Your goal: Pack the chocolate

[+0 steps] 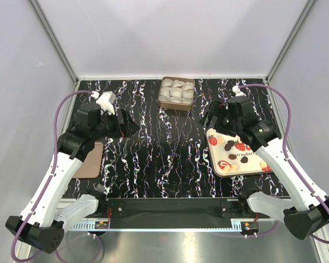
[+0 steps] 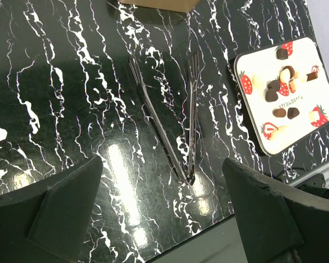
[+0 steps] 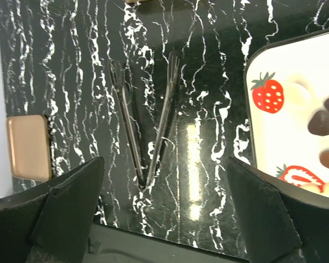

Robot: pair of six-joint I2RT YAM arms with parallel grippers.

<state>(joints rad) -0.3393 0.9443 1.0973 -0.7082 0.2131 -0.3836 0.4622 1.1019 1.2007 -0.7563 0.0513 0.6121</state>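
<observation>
The chocolate lies loose on a white tray printed with red strawberries, in the right half of the top view. It is a scatter of small dark brown and pale cream pieces spread over the middle of the tray. The left wrist view shows the same pieces at the upper right of the frame on the tray. The right wrist view catches only a few dark and pale cream ones at the right edge, on the tray's white surface.

The right end effector hangs over the tray's upper left corner with its jaws spread wide and nothing between them. In its own camera the two dark fingers sit at the lower corners of the frame.

A pair of thin dark tongs lies open in a V on the black marbled worktop, near the centre of the top view and to the left of the tray. Both wrist cameras show it.

A brown box holding white paper cups sits at the upper centre, above the tongs.

The left end effector is at the centre left, also fully spread and empty. A flat tan piece lies below it, partly under the left arm.
</observation>
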